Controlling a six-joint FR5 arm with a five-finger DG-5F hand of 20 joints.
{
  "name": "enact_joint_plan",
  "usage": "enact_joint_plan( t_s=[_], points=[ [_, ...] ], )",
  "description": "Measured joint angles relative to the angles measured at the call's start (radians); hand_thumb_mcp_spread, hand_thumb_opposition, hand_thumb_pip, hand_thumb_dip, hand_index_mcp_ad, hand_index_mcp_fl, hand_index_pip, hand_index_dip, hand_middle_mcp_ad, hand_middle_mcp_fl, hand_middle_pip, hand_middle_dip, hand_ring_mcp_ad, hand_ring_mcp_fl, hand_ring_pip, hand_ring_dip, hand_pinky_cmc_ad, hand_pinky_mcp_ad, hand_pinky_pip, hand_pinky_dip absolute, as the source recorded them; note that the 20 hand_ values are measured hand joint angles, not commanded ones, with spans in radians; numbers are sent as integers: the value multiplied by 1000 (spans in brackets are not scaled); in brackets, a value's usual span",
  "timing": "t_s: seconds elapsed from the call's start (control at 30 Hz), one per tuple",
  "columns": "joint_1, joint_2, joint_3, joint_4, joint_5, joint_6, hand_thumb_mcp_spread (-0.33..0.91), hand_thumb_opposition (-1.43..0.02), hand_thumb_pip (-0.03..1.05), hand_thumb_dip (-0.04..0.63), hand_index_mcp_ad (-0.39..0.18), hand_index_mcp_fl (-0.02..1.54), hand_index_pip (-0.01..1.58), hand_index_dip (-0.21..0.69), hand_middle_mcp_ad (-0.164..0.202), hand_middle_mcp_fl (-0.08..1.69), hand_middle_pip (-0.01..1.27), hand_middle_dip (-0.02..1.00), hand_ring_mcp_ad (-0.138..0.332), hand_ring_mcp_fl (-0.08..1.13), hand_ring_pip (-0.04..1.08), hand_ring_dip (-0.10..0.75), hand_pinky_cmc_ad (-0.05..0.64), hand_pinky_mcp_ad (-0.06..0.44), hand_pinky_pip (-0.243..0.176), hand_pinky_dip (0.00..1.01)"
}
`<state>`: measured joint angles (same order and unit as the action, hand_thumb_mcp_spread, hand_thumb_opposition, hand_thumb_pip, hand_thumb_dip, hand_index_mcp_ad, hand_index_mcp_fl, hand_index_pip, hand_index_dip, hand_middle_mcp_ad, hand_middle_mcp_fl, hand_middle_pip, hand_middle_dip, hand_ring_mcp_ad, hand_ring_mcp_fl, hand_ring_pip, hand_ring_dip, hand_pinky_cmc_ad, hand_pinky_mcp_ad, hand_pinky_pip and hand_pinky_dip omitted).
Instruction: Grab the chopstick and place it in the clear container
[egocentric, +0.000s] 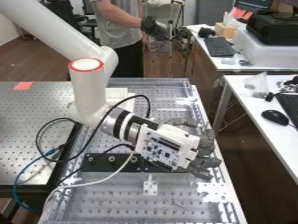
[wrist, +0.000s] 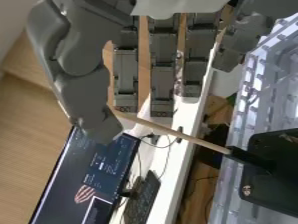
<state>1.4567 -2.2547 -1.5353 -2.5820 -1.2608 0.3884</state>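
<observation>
We see a slim chopstick (wrist: 174, 132) of pale wood, slanting in the wrist view, one end beside the hand (egocentric: 203, 159), the other meeting a black fixture (wrist: 267, 187).

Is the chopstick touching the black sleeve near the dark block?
Touching. The wrist view shows the chopstick's pale wood running straight into the mouth of the black sleeve, with no gap.
</observation>
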Motion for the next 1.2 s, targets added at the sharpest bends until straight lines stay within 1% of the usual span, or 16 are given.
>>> enact_joint_plan(
  t_s=[0.03, 0.07, 0.1, 0.17, 0.23, 0.33, 0.4, 0.53, 0.6, 0.7, 0.87, 0.93, 1.07, 1.2],
  points=[
    [-1, -1, 1, 0, 0, 1, 550, -819, 590, 340, -80, 291, 1302, 91, 89, 531, 668, 688, 119, 408, 93, 463, 340, 195, -19, 180],
    [-1, -2, 1, 0, -1, 2, 560, -819, 590, 340, -87, 293, 1302, 91, 94, 531, 668, 688, 120, 429, 87, 464, 349, 195, -12, 176],
    [-1, -2, 2, 0, -1, 2, 557, -819, 590, 339, -89, 276, 1302, 91, 91, 531, 665, 689, 120, 428, 87, 461, 346, 199, 0, 180],
    [-2, -4, 4, -6, 1, 4, 557, -819, 590, 339, -93, 262, 1304, 87, 89, 529, 672, 686, 101, 443, 87, 473, 349, 199, -3, 176],
    [-2, -6, 7, -11, 3, 8, 560, -820, 578, 340, -93, 258, 1290, 87, 93, 557, 682, 688, 103, 445, 89, 473, 360, 195, 0, 176],
    [-3, -7, 8, -12, 5, 9, 564, -836, 576, 339, -98, 253, 1281, 87, 89, 555, 677, 688, 87, 442, 87, 473, 360, 197, 0, 176],
    [-3, -7, 9, -14, 6, 9, 564, -836, 576, 339, -99, 258, 1285, 87, 93, 550, 684, 689, 89, 463, 87, 473, 360, 199, 0, 176],
    [-4, -11, 17, -18, 7, 10, 564, -836, 576, 339, -99, 258, 1335, 87, 93, 557, 696, 689, 87, 463, 89, 471, 360, 197, 0, 176],
    [-4, -13, 20, -19, 8, 10, 564, -836, 576, 339, -99, 260, 1335, 87, 89, 557, 696, 698, 89, 459, 89, 480, 360, 201, 10, 180],
    [-5, -15, 21, -18, 11, 10, 564, -836, 576, 339, -99, 258, 1351, 87, 93, 560, 698, 703, 86, 478, 87, 482, 360, 197, 12, 180],
    [-9, -17, 22, -18, 11, 11, 564, -836, 576, 340, -99, 253, 1382, 87, 89, 559, 723, 702, 89, 473, 89, 492, 363, 201, 12, 178],
    [-10, -17, 22, -18, 11, 10, 564, -836, 576, 339, -99, 258, 1382, 87, 93, 560, 726, 705, 86, 494, 91, 494, 361, 197, 10, 178],
    [-11, -17, 22, -18, 11, 10, 560, -836, 576, 339, -99, 258, 1381, 87, 93, 574, 728, 702, 86, 494, 91, 494, 360, 201, 10, 178],
    [-10, -16, 18, -14, 3, 15, 564, -836, 576, 340, -99, 258, 1381, 91, 93, 585, 728, 705, 86, 494, 91, 494, 377, 201, 10, 178]
  ],
)
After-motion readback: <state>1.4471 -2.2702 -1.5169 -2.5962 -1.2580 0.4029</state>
